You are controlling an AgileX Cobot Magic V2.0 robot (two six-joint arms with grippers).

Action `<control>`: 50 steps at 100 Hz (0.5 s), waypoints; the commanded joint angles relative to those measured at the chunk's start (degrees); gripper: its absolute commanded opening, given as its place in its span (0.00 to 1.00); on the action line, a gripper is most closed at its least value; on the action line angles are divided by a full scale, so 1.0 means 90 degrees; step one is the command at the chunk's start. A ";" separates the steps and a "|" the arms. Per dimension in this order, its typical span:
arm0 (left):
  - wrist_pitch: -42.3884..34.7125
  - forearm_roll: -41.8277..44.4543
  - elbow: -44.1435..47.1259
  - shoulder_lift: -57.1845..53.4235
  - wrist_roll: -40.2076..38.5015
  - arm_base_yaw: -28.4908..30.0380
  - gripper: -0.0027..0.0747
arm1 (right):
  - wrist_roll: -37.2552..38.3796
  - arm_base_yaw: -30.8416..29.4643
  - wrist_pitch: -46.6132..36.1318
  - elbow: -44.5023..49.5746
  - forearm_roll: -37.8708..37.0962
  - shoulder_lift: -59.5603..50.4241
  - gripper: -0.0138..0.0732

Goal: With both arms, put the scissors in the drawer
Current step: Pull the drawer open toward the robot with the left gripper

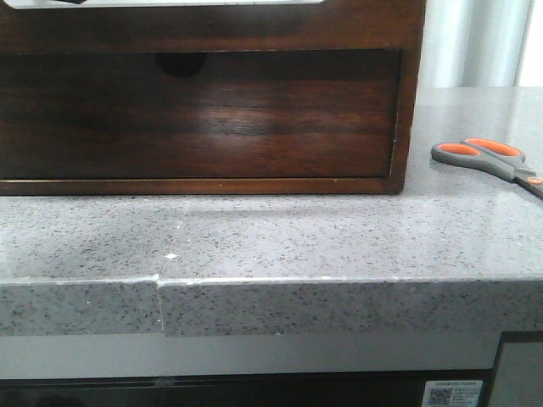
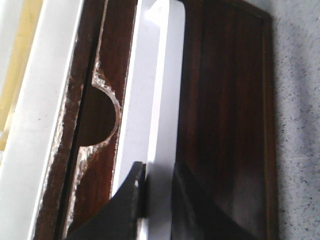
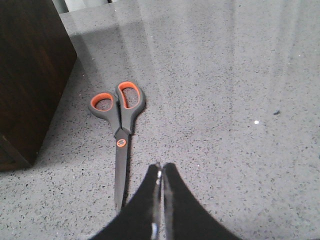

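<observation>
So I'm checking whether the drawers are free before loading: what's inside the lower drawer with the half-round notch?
Nothing inside shows. The lower drawer sits shut in the wooden cabinet; its half-round notch reveals only darkness. The scissors lie outside on the countertop.

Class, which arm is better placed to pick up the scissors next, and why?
Right. Its end effector hovers beside the scissors on the countertop, while the left end effector straddles the drawer's white edge.

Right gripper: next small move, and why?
Probably open the right gripper and shift it over the scissors. Its fingers are closed and empty beside the blades, and the scissors lie flat on the counter, ungrasped.
</observation>
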 commanded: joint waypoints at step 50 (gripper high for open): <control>-0.0671 -0.0151 0.0682 -0.1201 -0.0116 -0.1008 0.01 | -0.0027 -0.0034 -0.0450 -0.0175 -0.0013 0.0100 0.09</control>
